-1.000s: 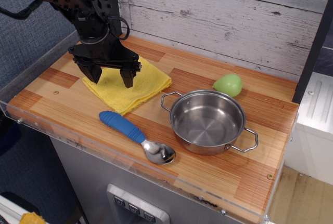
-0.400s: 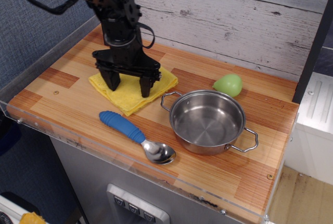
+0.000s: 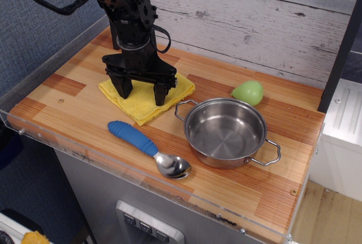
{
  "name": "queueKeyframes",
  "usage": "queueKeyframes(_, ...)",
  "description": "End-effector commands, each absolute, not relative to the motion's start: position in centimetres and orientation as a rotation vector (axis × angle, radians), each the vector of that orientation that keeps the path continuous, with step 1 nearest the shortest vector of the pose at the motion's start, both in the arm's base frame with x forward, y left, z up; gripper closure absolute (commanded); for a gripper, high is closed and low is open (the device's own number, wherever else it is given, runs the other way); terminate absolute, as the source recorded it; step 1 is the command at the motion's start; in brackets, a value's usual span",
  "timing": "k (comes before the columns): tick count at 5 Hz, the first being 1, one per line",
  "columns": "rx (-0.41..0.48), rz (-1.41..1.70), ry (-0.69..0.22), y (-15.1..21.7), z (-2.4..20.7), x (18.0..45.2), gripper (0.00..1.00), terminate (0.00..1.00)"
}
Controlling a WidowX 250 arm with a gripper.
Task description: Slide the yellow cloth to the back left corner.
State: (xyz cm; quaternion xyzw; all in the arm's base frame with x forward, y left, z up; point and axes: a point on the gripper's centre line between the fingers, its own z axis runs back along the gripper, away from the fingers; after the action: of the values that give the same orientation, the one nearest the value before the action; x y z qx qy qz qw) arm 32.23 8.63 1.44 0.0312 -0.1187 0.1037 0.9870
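The yellow cloth (image 3: 141, 107) lies on the wood plank tabletop, left of the middle, its right corner close to the steel pot's handle. My black gripper (image 3: 143, 91) stands right over the cloth, open, with both fingertips (image 3: 160, 95) down at the cloth's surface and spread wide. Whether they press on the cloth I cannot tell. The arm covers the cloth's back part. The back left corner (image 3: 107, 35) of the tabletop lies behind the arm, by the whitewashed plank wall.
A steel pot (image 3: 226, 132) with two handles stands right of the cloth. A spoon with a blue handle (image 3: 133, 137) lies in front of the cloth. A green pear-shaped object (image 3: 248, 92) sits near the back wall. A clear rim (image 3: 51, 57) edges the table.
The gripper has moved to the right over the table, and the cloth under it has shifted a little to the right, toward the pot. The other objects have not moved.
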Motion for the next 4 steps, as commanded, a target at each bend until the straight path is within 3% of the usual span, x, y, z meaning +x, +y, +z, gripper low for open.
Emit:
queueKeyframes(1,0.081,0.237,-0.27,9.9,2.3,34.2,0.0,0.0)
queueKeyframes(4,0.1,0.303,-0.284,13.8,2.8,36.1,0.0,0.0)
